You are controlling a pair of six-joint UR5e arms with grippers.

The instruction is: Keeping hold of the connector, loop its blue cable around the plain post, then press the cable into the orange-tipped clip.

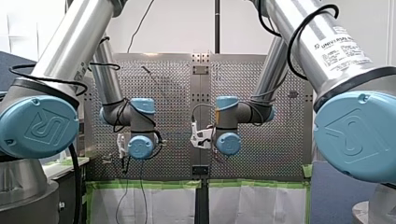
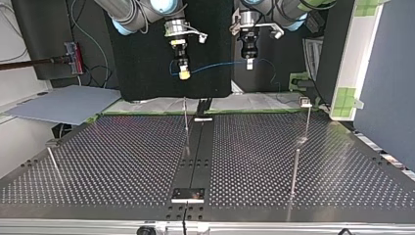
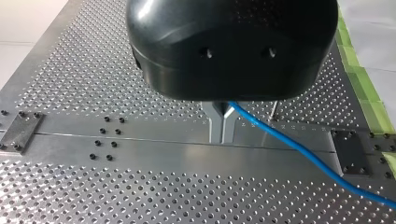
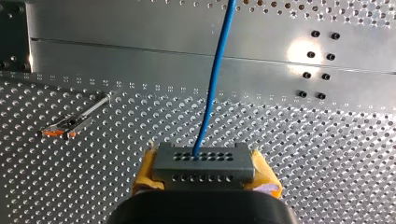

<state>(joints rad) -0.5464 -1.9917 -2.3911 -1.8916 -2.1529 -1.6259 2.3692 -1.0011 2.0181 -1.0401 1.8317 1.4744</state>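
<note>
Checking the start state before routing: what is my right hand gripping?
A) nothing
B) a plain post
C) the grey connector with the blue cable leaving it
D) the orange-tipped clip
C: the right wrist view shows the right hand clamped on the grey connector, blue cable running out of it.

The front view sits behind and above the arms, between their shoulders, looking far out over the counter. The top view faces back from across the counter, high up and looking down. Each wrist view looks along its own hand, close above the counter's surface: my left hand, my right hand. The blue cable shows in the top and both wrist views.
</note>
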